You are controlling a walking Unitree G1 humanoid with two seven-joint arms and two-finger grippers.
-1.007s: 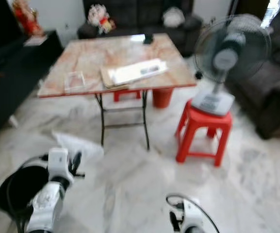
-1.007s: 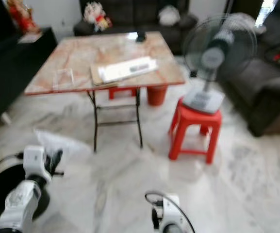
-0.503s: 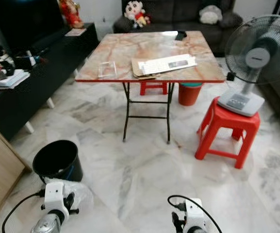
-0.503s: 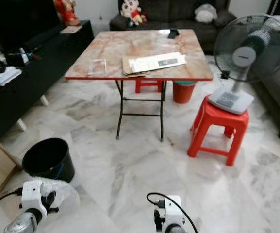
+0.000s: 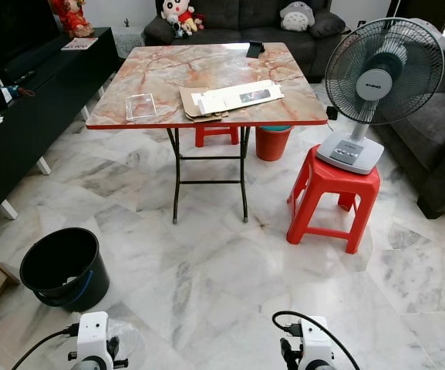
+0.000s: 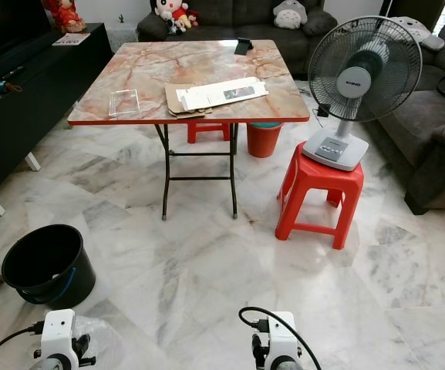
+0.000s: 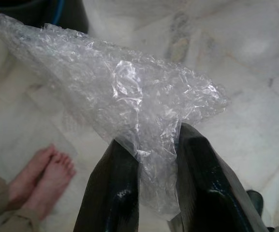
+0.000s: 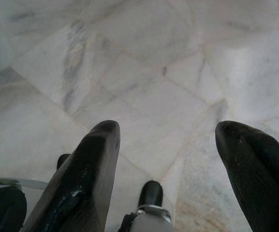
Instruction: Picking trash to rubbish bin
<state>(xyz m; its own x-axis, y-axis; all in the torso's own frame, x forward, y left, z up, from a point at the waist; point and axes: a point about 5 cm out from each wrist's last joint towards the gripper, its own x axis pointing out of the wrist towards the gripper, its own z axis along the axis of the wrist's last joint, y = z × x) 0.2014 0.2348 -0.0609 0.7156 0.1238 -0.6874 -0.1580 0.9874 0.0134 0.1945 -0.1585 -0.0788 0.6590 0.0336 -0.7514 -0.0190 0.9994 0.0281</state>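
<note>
Compared with half a second ago, the head camera has swung so the whole room sits differently in frame; the black bucket (image 5: 60, 267), then just ahead of the left wrist, now lies at about eight o'clock, and the folding table (image 5: 168, 77) has slid toward twelve o'clock; the left arm has sunk lower in the picture. The left gripper (image 7: 158, 159) is clamped on a sheet of bubble wrap (image 7: 124, 101); its two black fingers (image 7: 112, 188) pinch the narrow end, and the rest fans out beyond them as a crumpled, clear, glossy wedge with small bubbles catching white highlights; through it the marble floor (image 5: 230, 270) shows dimly; the bucket's dark wall sits just past the wrap's far corner. From the head, the wrap is a pale translucent puff beside the left wrist at about seven o'clock, low over the floor, near the bucket but apart from it. A person's bare feet (image 7: 47, 176) stand on the floor near the left gripper. The right gripper (image 8: 170, 159) hangs over bare marble with its fingers spread wide and nothing between them. At two o'clock a fan (image 5: 372, 77) stands on a red stool (image 5: 330, 193).
</note>
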